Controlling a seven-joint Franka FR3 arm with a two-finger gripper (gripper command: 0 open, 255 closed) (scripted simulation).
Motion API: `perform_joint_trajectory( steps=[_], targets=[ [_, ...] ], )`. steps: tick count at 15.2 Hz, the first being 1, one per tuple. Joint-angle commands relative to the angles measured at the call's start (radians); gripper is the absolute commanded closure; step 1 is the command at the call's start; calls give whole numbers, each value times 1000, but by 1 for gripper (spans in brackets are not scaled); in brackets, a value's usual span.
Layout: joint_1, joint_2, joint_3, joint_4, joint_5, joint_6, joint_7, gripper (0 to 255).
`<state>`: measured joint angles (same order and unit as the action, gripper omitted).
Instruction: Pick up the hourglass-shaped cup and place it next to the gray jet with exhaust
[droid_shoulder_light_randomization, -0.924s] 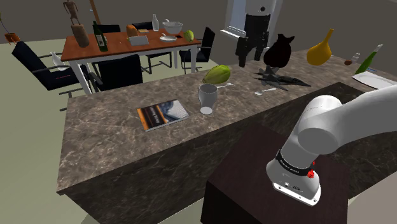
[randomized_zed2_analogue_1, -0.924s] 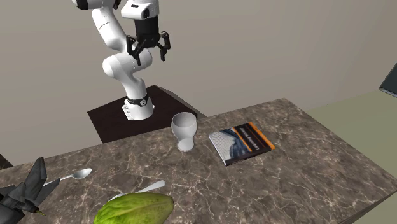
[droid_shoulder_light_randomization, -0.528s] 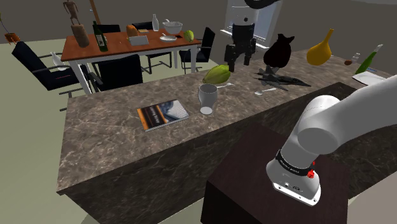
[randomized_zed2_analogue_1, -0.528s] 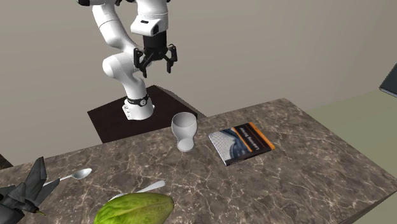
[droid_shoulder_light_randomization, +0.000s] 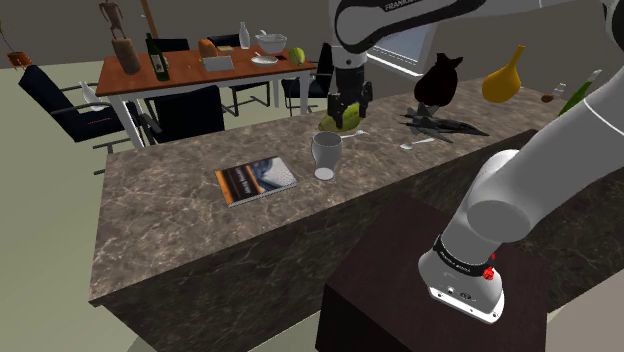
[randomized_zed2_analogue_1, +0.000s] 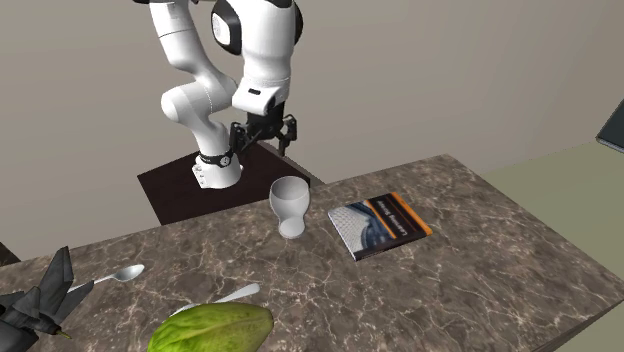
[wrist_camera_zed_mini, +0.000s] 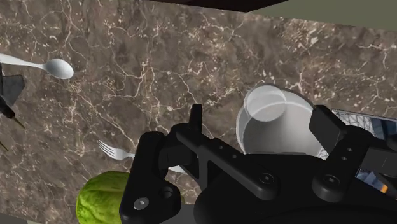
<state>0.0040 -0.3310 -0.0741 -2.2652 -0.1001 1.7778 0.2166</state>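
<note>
The pale grey hourglass-shaped cup stands upright on the brown marble counter, mouth up. My black gripper hangs above it, fingers spread open and empty. From the second exterior view the gripper is a short way above the cup, on the stand's side. In the wrist view the cup lies between the two fingers of my gripper, untouched. The dark grey jet rests further along the counter; in the second exterior view the jet is at the lower left.
A book lies flat beside the cup. A spoon, a fork and a green fruit lie between the cup and the jet. A dark vase stands behind the jet. A dining table with chairs is beyond the counter.
The arm has swung down and toward the shoulder view's left, bringing the gripper from high above the jet's end to just over the cup. The fingers stayed open.
</note>
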Motion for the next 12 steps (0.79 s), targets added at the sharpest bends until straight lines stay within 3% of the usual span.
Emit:
perform_joint_trajectory(
  steps=[1,5,12],
  targets=[
    [-3,79,-3,30,-6,35,6,0],
    [-9,238,-8,100,-15,96,19,0],
    [-14,269,-13,41,-21,183,22,0]
  ],
)
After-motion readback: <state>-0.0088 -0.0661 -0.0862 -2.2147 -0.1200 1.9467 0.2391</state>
